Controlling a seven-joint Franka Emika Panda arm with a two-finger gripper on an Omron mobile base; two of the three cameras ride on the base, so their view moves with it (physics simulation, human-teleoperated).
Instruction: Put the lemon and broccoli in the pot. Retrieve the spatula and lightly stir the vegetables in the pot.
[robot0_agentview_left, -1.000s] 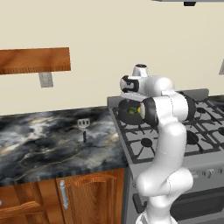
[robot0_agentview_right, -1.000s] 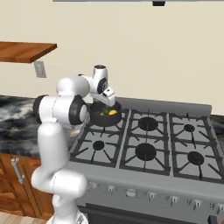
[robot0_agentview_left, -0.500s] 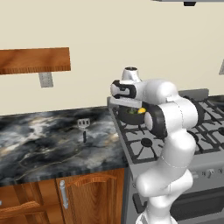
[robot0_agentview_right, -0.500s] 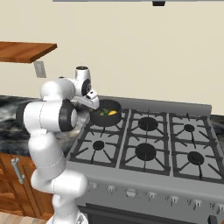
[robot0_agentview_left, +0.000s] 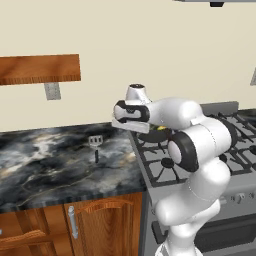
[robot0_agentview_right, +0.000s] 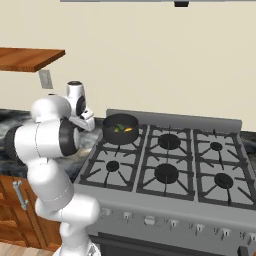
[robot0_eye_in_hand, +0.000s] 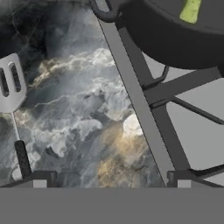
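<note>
In the left base view, the spatula is seen lying flat on the marble counter, well left of the stove — not yet retrieved; its slotted head points toward the wall and its long axis runs back to front.

In the right base view, the lemon and the broccoli are seen inside the pot on the rear-left burner, so loading is judged done; fetching and stirring are left.

In the hand view, the gripper is spread wide and empty above the counter — the spatula is at its left, handle toward the fingertips.
</note>
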